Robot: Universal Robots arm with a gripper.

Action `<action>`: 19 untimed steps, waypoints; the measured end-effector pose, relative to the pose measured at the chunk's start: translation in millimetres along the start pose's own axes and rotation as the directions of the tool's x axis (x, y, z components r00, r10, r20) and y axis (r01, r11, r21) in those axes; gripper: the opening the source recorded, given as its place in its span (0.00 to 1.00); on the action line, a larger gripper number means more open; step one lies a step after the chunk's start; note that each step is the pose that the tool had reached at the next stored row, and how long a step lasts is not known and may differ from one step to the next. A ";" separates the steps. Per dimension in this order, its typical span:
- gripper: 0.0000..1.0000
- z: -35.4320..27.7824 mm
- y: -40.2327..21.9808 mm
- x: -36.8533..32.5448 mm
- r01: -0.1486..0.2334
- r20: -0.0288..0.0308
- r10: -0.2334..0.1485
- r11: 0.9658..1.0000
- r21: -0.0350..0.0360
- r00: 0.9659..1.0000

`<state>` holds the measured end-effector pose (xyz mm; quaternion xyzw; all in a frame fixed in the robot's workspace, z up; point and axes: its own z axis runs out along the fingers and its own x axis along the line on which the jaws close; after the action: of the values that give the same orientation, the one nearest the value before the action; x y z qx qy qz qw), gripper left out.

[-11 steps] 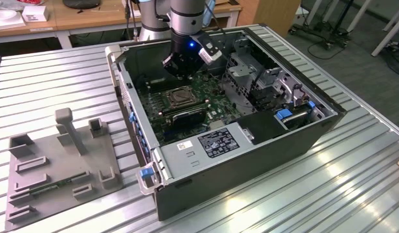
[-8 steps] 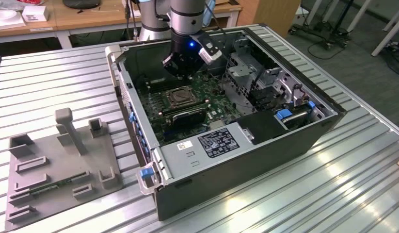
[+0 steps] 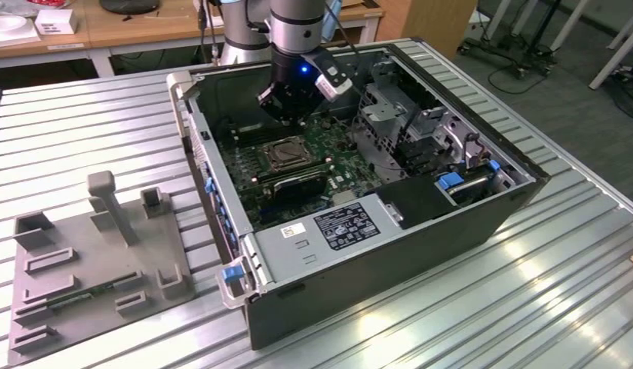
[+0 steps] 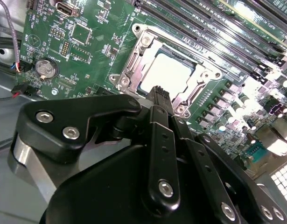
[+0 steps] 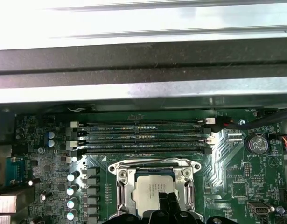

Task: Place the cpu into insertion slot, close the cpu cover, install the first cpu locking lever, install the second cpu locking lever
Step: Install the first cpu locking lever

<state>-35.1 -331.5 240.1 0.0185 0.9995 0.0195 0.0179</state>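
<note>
The cpu [image 4: 167,74] [image 5: 151,189], a dull silver square, lies in the insertion slot [image 3: 285,154] on the green motherboard inside the open computer case. The cpu cover [image 4: 142,46] [image 5: 121,186], a silvery frame with a window, lies flat around the chip. My gripper [image 3: 279,118] [image 4: 158,91] [image 5: 165,201] hangs just above the socket's edge, on the side toward the case's back wall. Its black fingers are pressed together, shut, with nothing between them. I cannot make out how the locking levers sit.
Long black memory slots [image 5: 138,135] run beside the socket. A metal drive cage [image 3: 398,123] and the case wall [image 3: 205,154] hem in the board. A coin battery [image 4: 45,68] sits near the socket. A grey fixture plate [image 3: 91,254] lies at the exterior view's left on the ribbed table.
</note>
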 end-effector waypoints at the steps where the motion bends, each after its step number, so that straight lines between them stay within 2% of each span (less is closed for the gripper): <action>1: 0.10 -0.2 0.0 0.0 0.000 0.000 0.000 1.000 0.000 1.000; 19: 0.10 -5.3 0.2 -0.2 0.000 0.000 0.000 1.000 0.000 1.000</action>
<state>-35.1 -331.5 245.4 0.0185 0.9995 0.0195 0.0179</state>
